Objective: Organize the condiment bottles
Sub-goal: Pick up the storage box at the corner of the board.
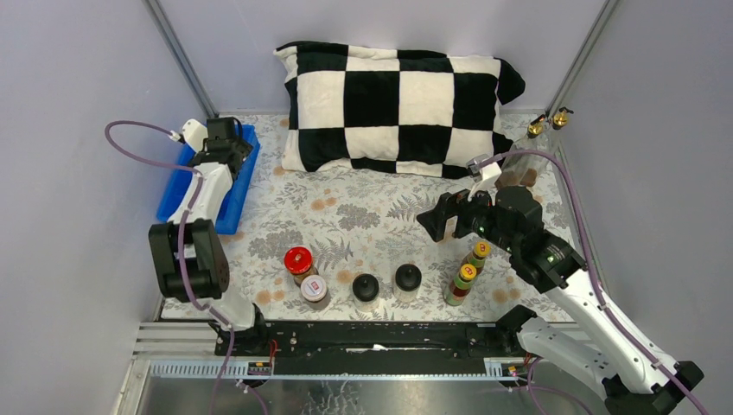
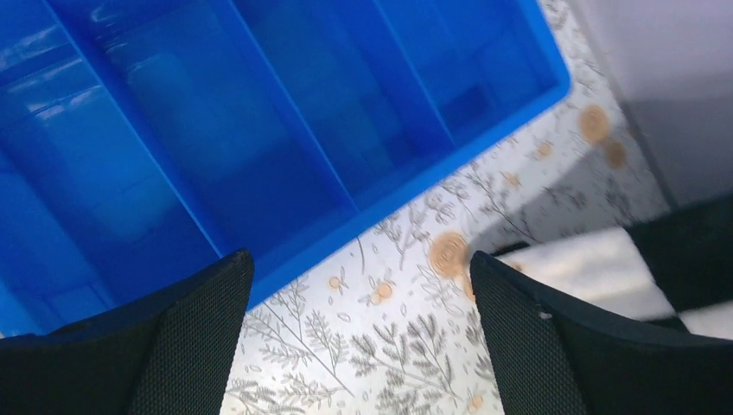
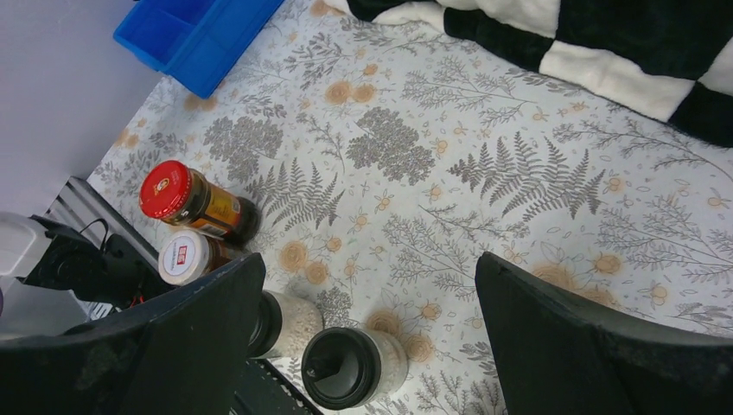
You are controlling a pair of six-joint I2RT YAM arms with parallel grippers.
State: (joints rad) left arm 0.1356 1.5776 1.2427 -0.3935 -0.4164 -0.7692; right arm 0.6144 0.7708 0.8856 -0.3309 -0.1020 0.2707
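A red-lidded jar (image 1: 298,259), a white-lidded jar (image 1: 314,290), two black-capped clear jars (image 1: 366,286) (image 1: 407,278) and two slim yellow-capped sauce bottles (image 1: 478,252) (image 1: 464,278) stand in a rough row near the front edge. Two tall gold-spouted glass bottles (image 1: 537,126) (image 1: 562,115) stand at the far right corner. My right gripper (image 1: 436,221) (image 3: 367,290) is open and empty, above the cloth behind the black-capped jars (image 3: 346,366) (image 3: 285,322). My left gripper (image 1: 229,143) (image 2: 359,346) is open and empty, over the right edge of the blue tray (image 1: 232,201).
The blue tray (image 2: 449,156) has several long empty compartments and lies at the far left. A black-and-white checked pillow (image 1: 398,95) fills the back middle. A floral cloth (image 1: 363,207) covers the table. Grey walls close in on the left, right and back.
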